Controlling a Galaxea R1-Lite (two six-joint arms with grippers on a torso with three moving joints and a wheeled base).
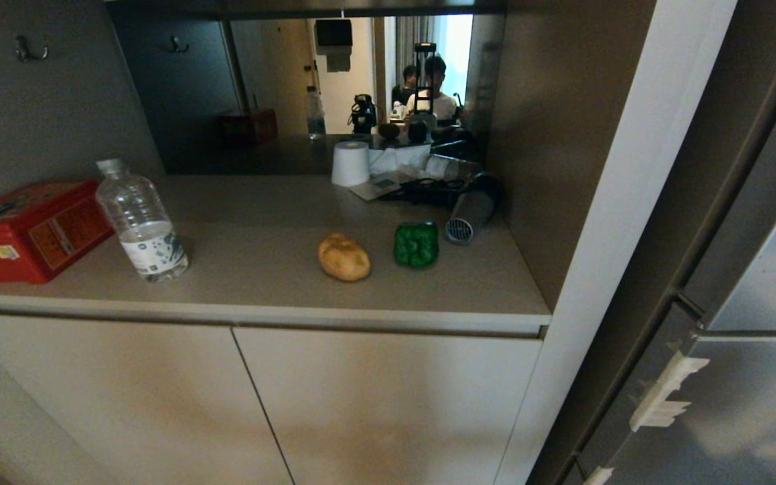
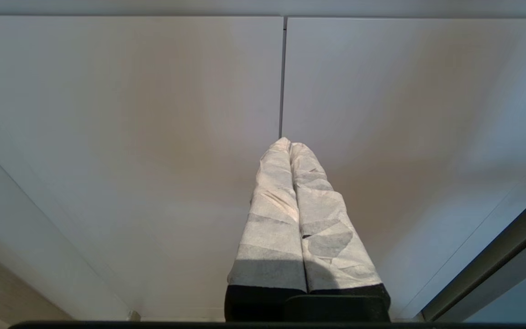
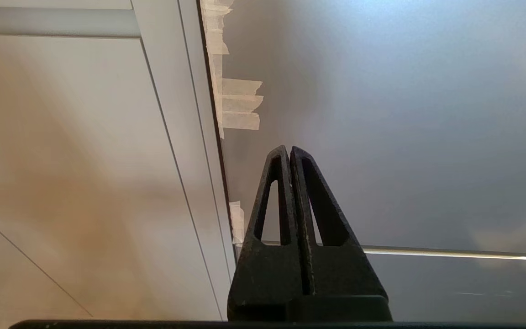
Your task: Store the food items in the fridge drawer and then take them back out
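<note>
Both tools closed; 1 potato (image 1: 343, 257), 1 pepper (image 1: 416, 244) on counter (image 1: 260, 229).

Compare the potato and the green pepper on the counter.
The potato is tan-brown, smooth and oval; the bell pepper is glossy dark green and lumpy. The potato lies nearer the counter's front edge; the pepper sits further back, beside the hair dryer. Both are similar in size and rest untouched on the counter.

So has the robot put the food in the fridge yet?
Not yet. The potato and green pepper sit on the counter, and the fridge is closed. Left gripper and right gripper are shut and empty. Everything is left to do.
</note>
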